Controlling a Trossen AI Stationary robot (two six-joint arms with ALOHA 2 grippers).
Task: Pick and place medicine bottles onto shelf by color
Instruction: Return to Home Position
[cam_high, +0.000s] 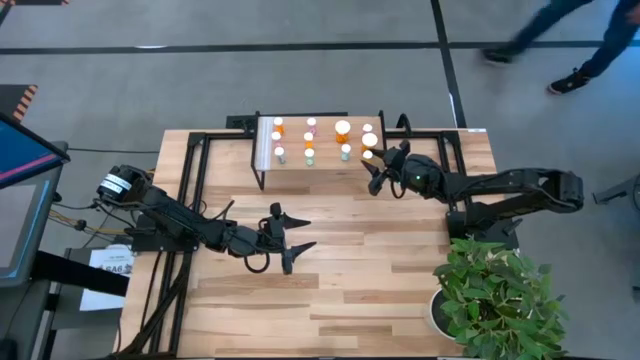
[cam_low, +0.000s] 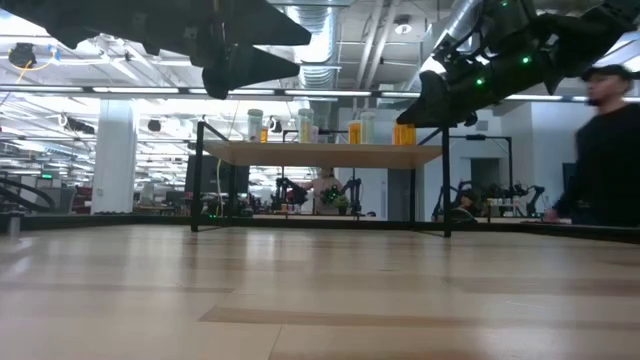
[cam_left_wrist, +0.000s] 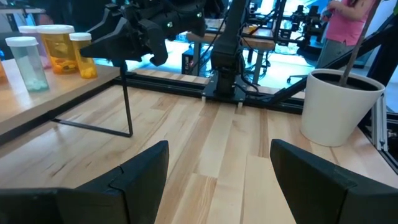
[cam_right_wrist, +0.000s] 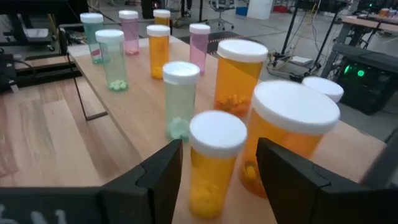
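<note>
Closest to the wrist camera, my right claw (cam_right_wrist: 220, 149) stands wide open and holds nothing. A small orange bottle (cam_right_wrist: 214, 171) stands upright in the gap between its fingers (cam_right_wrist: 161, 180), touching neither as far as I can see. Just beyond stand a wide orange bottle (cam_right_wrist: 292, 134) and a pale green bottle (cam_right_wrist: 180, 102), then the other medicine bottles (cam_high: 310, 140) in rows on the shelf (cam_high: 325, 166). In the high view this claw hangs at the shelf's right end, upper centre-right of the frame. My left claw (cam_high: 298, 233) hovers over the bare tabletop (cam_high: 380, 290) at centre frame, below the shelf, spread open and empty. A potted plant (cam_high: 495, 295) fills the lower right corner.
</note>
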